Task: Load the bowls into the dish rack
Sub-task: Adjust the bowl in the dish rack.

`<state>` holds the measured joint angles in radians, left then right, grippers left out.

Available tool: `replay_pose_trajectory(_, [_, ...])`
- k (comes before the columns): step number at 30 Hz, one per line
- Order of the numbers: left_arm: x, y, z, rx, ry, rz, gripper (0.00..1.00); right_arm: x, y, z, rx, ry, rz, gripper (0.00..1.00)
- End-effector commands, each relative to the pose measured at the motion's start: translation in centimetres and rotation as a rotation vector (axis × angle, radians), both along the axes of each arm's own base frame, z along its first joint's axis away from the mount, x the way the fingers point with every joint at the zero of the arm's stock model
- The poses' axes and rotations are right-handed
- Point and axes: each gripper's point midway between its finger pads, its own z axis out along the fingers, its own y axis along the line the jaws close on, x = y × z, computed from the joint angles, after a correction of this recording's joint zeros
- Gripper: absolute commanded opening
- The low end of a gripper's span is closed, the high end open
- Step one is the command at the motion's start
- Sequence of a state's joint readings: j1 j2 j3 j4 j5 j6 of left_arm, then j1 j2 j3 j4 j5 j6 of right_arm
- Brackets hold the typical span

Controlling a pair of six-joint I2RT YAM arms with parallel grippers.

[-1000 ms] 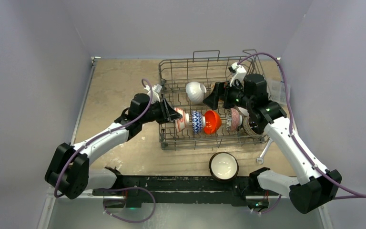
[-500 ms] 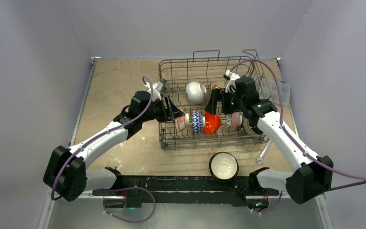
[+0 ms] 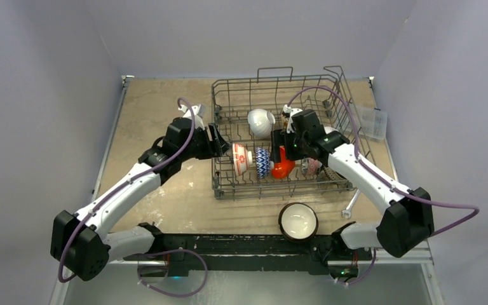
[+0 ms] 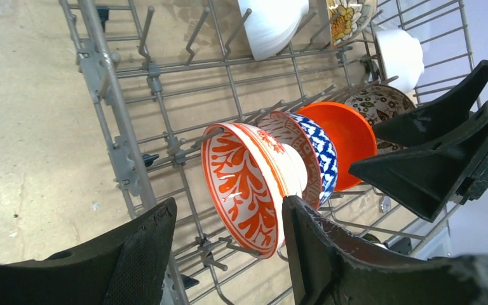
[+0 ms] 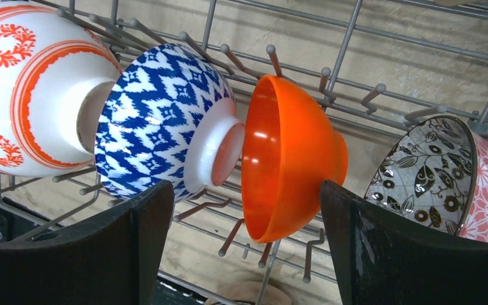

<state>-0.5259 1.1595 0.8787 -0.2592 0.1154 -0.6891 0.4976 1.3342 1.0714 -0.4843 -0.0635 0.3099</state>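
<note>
**Right gripper** [image 5: 246, 187]: jaws spread wide and empty, one finger on either side of the bright orange-red round ceramic bowl [image 5: 292, 159], neither visibly touching it. Within the last second it has come down over this bowl.

**Orange-red bowl:** stands on edge among the tines. Its mouth faces the blue-and-white patterned ceramic bowl [image 5: 159, 121], whose foot nearly meets its rim.

**Left gripper** [image 4: 229, 202]: jaws apart and empty. It has drawn back a little from the white ceramic bowl with red coral pattern [image 4: 248, 184], which stands on edge at the row's left end.

**Further out:**
- black-floral bowl with pink outside [image 5: 432, 171], to the right of the orange one
- plain white bowl [image 3: 260, 122], in the row behind

All of these sit inside the large dark-grey wire dish rack [image 3: 248, 192].

**Outstanding:** one dark bowl with cream inside [image 3: 298, 221] sits on the tan table [image 3: 159, 114] in front of the rack, not yet loaded.

**Judgement:** the left gripper's release looks finished. The right seems about to reseat the orange bowl, and the last bowl remains.
</note>
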Motion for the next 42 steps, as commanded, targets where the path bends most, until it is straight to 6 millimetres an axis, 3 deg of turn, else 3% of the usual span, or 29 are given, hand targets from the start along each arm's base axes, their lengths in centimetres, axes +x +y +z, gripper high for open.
replay_pose_trajectory(1, [0.6, 1.6, 3.7, 0.042, -0.124, 0.044, 0.61, 0.3, -0.4, 0.7, -0.023, -0.028, -0.017, 0.85])
replay_pose_trajectory(8, [0.5, 3.8, 6.6, 0.087, -0.242, 0.099, 0.61, -0.4, 1.2, 0.9, 0.050, -0.006, 0.051, 0.81])
replay_pose_trajectory(14, [-0.4, 3.6, 9.7, 0.054, -0.380, 0.036, 0.60, -0.6, 2.7, 2.7, 0.134, -0.033, 0.101, 0.79])
replay_pose_trajectory(19, [-1.7, 1.2, 12.1, -0.031, -0.475, -0.116, 0.60, -1.0, 3.9, 5.4, 0.237, -0.072, 0.131, 0.81])
replay_pose_trajectory(26, [-3.8, -2.4, 14.6, -0.138, -0.577, -0.338, 0.60, -0.2, 3.8, 7.9, 0.315, -0.113, 0.124, 0.83])
replay_pose_trajectory(30, [-6.1, -5.8, 16.0, -0.176, -0.657, -0.481, 0.60, 0.1, 3.8, 9.1, 0.376, -0.129, 0.145, 0.85])
replay_pose_trajectory(36, [-10.9, -12.0, 14.9, -0.132, -0.705, -0.716, 0.59, 0.4, 3.1, 10.1, 0.467, -0.127, 0.162, 0.86])
replay_pose_trajectory(42, [-15.8, -16.2, 11.8, -0.077, -0.755, -0.932, 0.55, 0.7, 1.2, 10.3, 0.529, -0.126, 0.138, 0.86])
